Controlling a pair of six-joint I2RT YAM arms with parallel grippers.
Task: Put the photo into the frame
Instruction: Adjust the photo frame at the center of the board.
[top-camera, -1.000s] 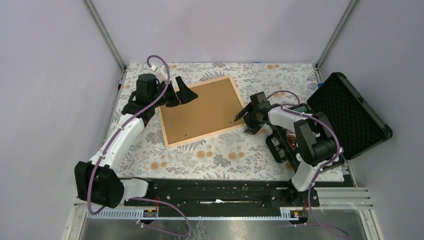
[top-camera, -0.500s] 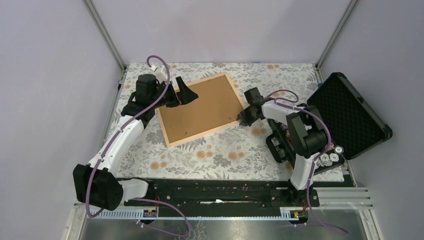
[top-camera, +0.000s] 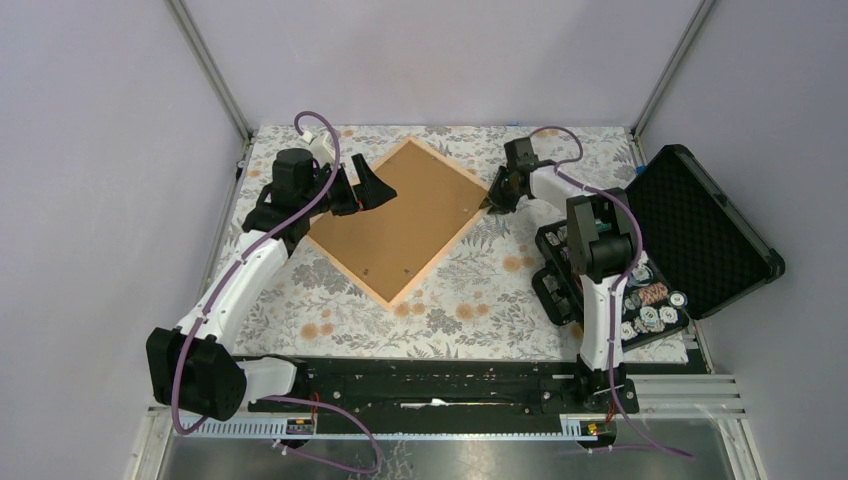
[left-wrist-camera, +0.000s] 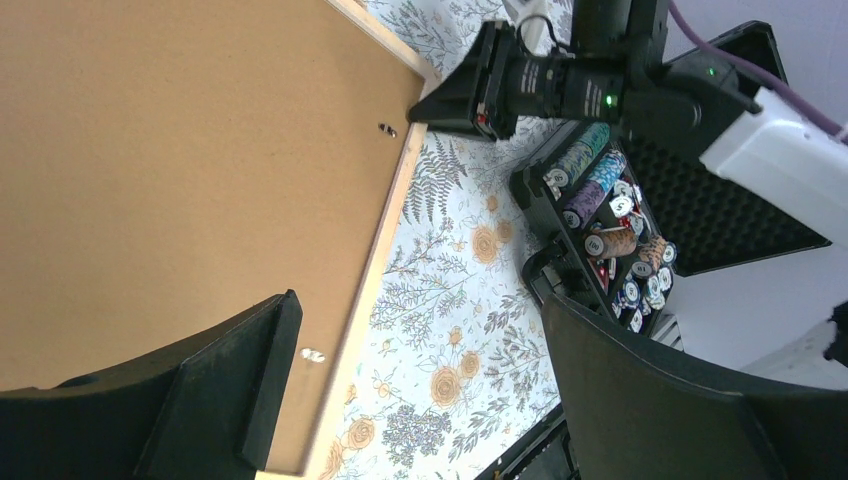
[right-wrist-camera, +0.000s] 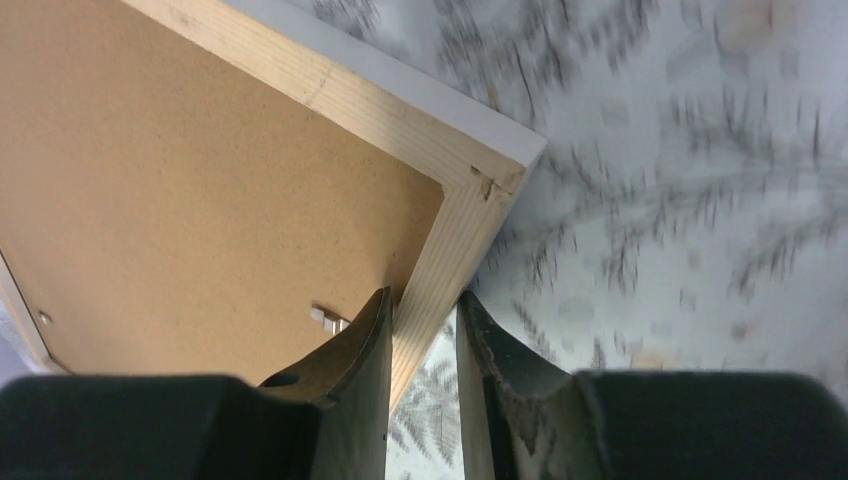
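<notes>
Lying flat on the flowered table (top-camera: 470, 300), set cornerwise, the frame (right-wrist-camera: 330, 95) shows its back, with the photo (top-camera: 395, 220) inside the rails, only its brown board side up. The right gripper (right-wrist-camera: 425, 300) pinches the wooden rail just below the frame's right-hand corner. The left gripper (left-wrist-camera: 415, 300) hangs over the board's far left edge, fingers spread wide. A black case (top-camera: 700, 230) lies open to the right.
</notes>
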